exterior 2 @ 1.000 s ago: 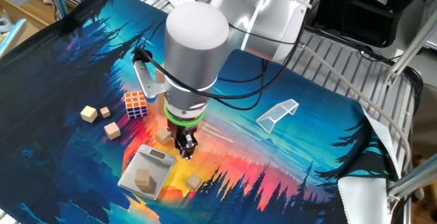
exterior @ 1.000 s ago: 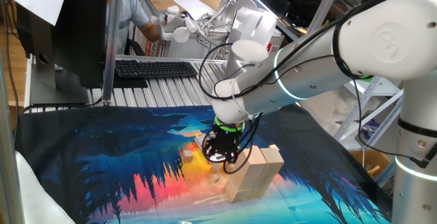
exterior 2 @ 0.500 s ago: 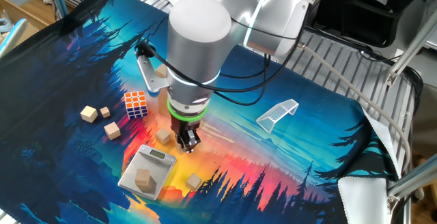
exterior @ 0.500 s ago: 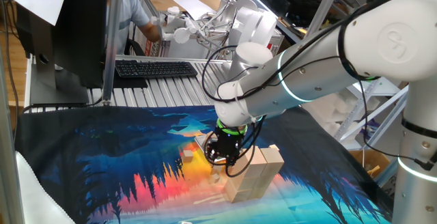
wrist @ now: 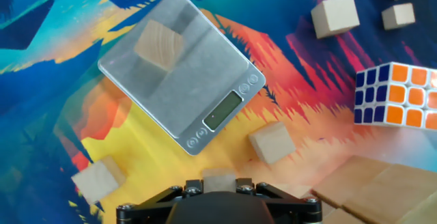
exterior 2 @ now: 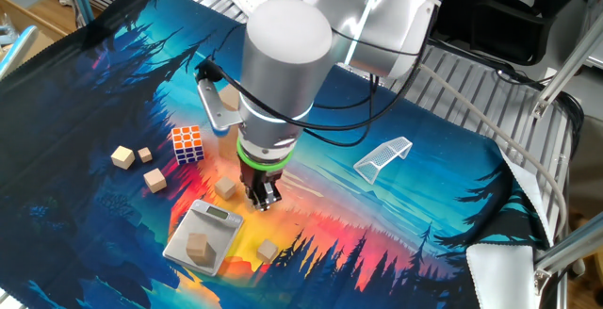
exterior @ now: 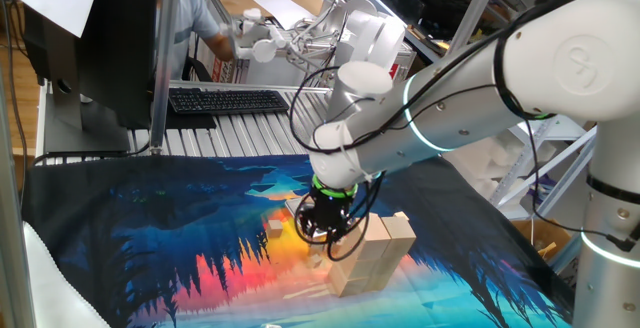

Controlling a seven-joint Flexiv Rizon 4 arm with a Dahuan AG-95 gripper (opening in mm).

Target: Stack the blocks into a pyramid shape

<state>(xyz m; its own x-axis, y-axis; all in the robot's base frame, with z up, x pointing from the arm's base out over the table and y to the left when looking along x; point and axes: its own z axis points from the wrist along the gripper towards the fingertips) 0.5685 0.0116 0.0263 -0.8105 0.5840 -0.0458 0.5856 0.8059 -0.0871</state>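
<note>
The black two-finger gripper [wrist: 220, 185], nearly closed, pinches a small pale wooden cube [wrist: 220, 181] near the mat's middle. Next, I judge: carry it to the big tan wooden bricks [exterior: 372, 255].

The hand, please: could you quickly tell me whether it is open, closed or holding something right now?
Hand: closed on a small wooden block, gripped between its fingers.

Pale unpainted wooden blocks lie scattered. In the hand view one cube [wrist: 159, 44] sits at ten o'clock on the grey plate, another [wrist: 272, 142] at five o'clock of centre, one [wrist: 100, 179] at seven o'clock, three [wrist: 335, 15] at two o'clock. Larger bricks [wrist: 372, 185] lie side by side at four o'clock.
</note>
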